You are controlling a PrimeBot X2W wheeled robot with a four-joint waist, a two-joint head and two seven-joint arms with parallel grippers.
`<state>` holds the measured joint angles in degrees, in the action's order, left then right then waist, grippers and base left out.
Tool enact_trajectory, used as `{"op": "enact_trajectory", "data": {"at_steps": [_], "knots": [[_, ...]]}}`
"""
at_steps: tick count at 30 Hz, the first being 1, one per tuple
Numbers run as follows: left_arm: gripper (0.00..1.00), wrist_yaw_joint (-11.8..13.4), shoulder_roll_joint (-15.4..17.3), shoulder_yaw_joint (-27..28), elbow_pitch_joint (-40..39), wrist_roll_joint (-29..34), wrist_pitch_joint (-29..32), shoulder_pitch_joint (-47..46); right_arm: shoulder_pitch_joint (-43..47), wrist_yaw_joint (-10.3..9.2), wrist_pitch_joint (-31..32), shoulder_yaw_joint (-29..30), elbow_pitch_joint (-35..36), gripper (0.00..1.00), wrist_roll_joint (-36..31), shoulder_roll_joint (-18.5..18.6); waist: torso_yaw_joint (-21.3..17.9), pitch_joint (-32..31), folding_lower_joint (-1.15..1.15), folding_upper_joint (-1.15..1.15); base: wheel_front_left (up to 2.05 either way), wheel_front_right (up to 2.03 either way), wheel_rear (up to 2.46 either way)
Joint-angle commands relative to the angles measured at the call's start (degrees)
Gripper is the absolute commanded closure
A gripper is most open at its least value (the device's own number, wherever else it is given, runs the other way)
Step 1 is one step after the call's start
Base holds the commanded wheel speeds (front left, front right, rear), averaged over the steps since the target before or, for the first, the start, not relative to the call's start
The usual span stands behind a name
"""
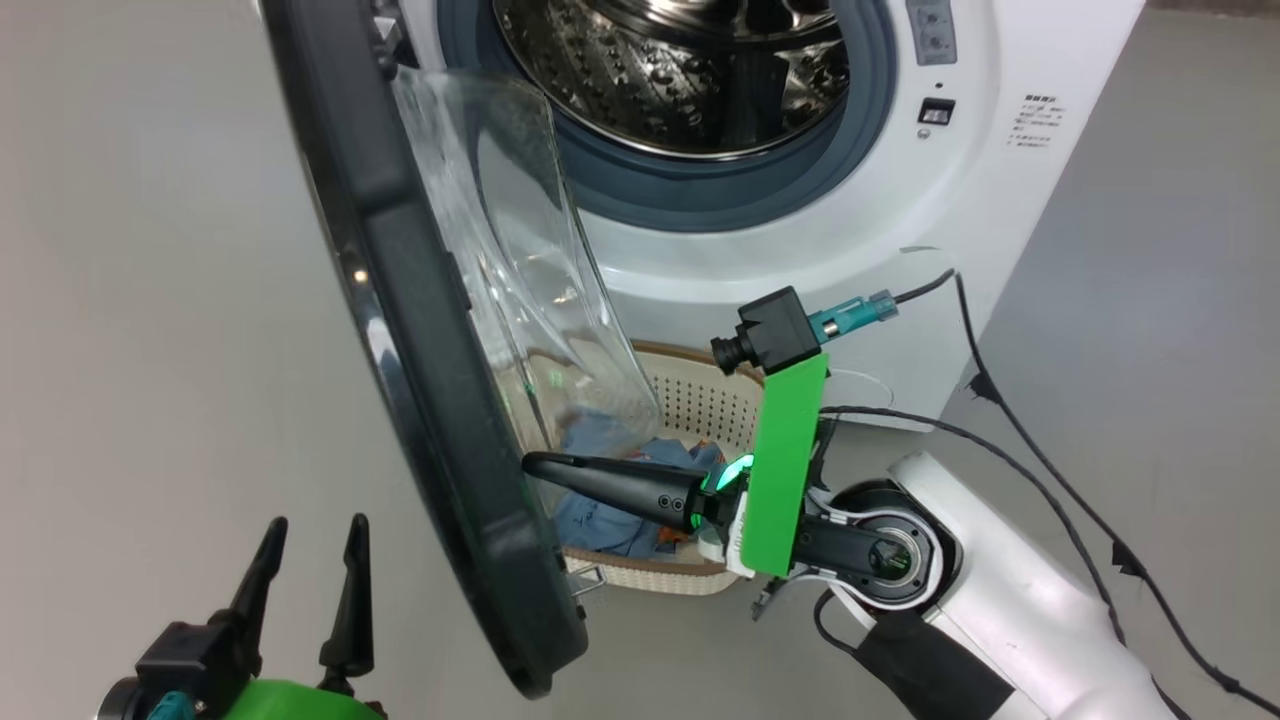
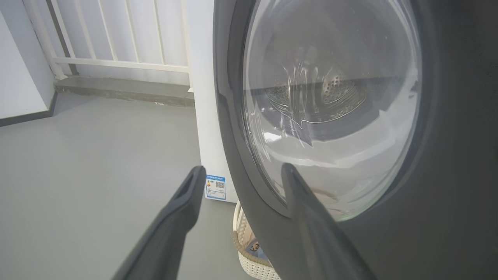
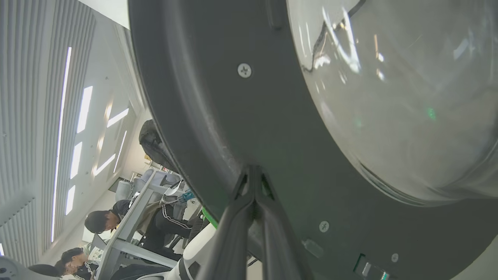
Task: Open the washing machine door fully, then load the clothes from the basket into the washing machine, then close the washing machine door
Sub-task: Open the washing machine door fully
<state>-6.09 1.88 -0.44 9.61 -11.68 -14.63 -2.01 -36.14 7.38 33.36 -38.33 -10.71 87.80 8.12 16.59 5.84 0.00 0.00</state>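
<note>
The washing machine (image 1: pixel 800 260) stands at the top of the head view, steel drum (image 1: pixel 680 70) exposed. Its door (image 1: pixel 420 380) is swung out toward me, black rim edge-on, glass bowl (image 1: pixel 500 240) facing the drum. My right gripper (image 1: pixel 530 463) is shut on nothing, its tip against the door's inner side (image 3: pixel 233 116), as the right wrist view's fingertips (image 3: pixel 253 173) show. Behind the door sits the basket (image 1: pixel 700 395) holding the blue clothes (image 1: pixel 600 440). My left gripper (image 1: pixel 316 525) is open, on the door's outer side (image 2: pixel 447 155), holding nothing. The basket (image 2: pixel 249 264) peeks below the rim.
Black cables (image 1: pixel 1050 480) trail over the grey floor right of the machine. A white railing (image 2: pixel 116 39) and raised sill stand beyond the machine's side, which bears a blue label (image 2: pixel 215 187). People sit at a desk (image 3: pixel 116 221) behind me.
</note>
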Motion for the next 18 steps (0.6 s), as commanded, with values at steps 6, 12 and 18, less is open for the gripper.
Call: {"op": "enact_trajectory", "data": {"at_steps": [6, 12, 18], "knots": [[0.0, -0.8, 1.0, 3.8, -0.1, 1.6, -0.4, 0.5, 2.8, 0.11, -6.1, -1.6, 5.4, 0.51, -3.8, 2.8, -0.9, -2.9, 0.0, 0.0, 0.0, 0.0, 0.0], [0.0, -1.1, 1.0, 5.0, 0.0, 2.0, -0.4, 1.0, 3.9, 0.11, -17.5, -2.7, 8.1, 0.0, -8.4, 7.7, -1.9, -3.9, 0.0, 0.0, 0.0, 0.0, 0.0], [0.0, -1.2, 1.0, 6.0, 0.1, 2.3, -0.4, 1.5, 5.2, 0.11, -31.5, -5.4, 6.6, 0.0, -14.3, 14.3, -2.8, -4.9, 0.0, 0.0, 0.0, 0.0, 0.0]]}}
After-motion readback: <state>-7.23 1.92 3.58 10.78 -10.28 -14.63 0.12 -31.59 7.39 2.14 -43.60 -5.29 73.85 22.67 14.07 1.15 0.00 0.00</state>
